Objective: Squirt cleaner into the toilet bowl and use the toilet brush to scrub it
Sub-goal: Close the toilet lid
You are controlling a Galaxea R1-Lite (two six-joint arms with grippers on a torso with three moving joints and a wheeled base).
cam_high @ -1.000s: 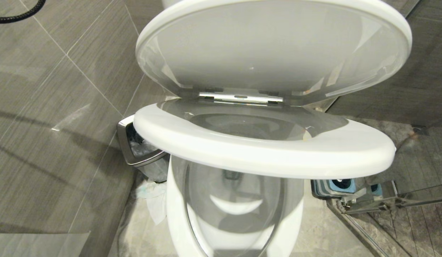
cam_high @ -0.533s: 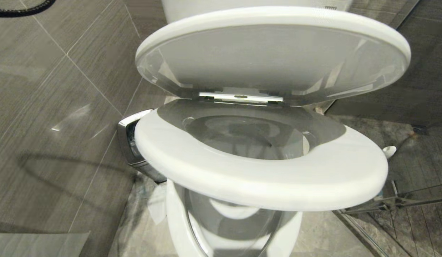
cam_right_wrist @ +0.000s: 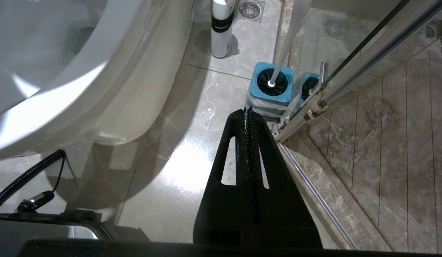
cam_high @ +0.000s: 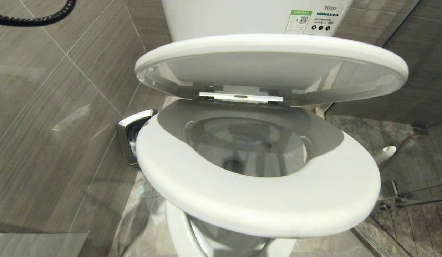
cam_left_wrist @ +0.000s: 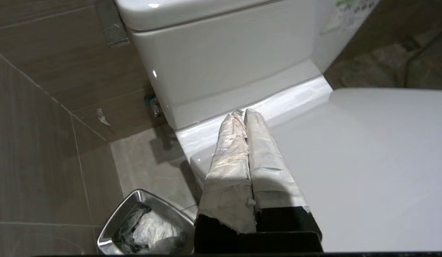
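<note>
Above the toilet bowl (cam_high: 242, 150), near its tank (cam_left_wrist: 224, 60), our left gripper (cam_left_wrist: 244, 113) hangs with its two paper-wrapped fingers (cam_left_wrist: 228, 160) pressed together. It holds nothing. We cannot tell whether it touches the white lid (cam_left_wrist: 367, 160) just beside it. From our head we see no gripper at all.

Our right gripper (cam_right_wrist: 247, 110) is low over the floor beside the toilet bowl. Its black fingers (cam_right_wrist: 235, 171) are closed tight and empty too. It points at the toilet brush (cam_right_wrist: 278, 67), which stands in its blue-topped holder (cam_right_wrist: 272, 94) on the floor near the toilet bowl, next to a glass door rail (cam_right_wrist: 313, 103). The gripper and the holder are apart.

From our head, the seat (cam_high: 263, 200) is tilted up off the toilet bowl, and the lid sits half raised above it. The seat hides the holder; only the rounded tip of the brush handle (cam_high: 386, 152) peeks out past it. A shiny steel bin (cam_left_wrist: 149, 225) stands beside the toilet bowl, partly hidden by the seat. A white bottle (cam_right_wrist: 221, 28) stands behind the brush, with its top cut off. We cannot make out any blue cleaner in the water.
</note>
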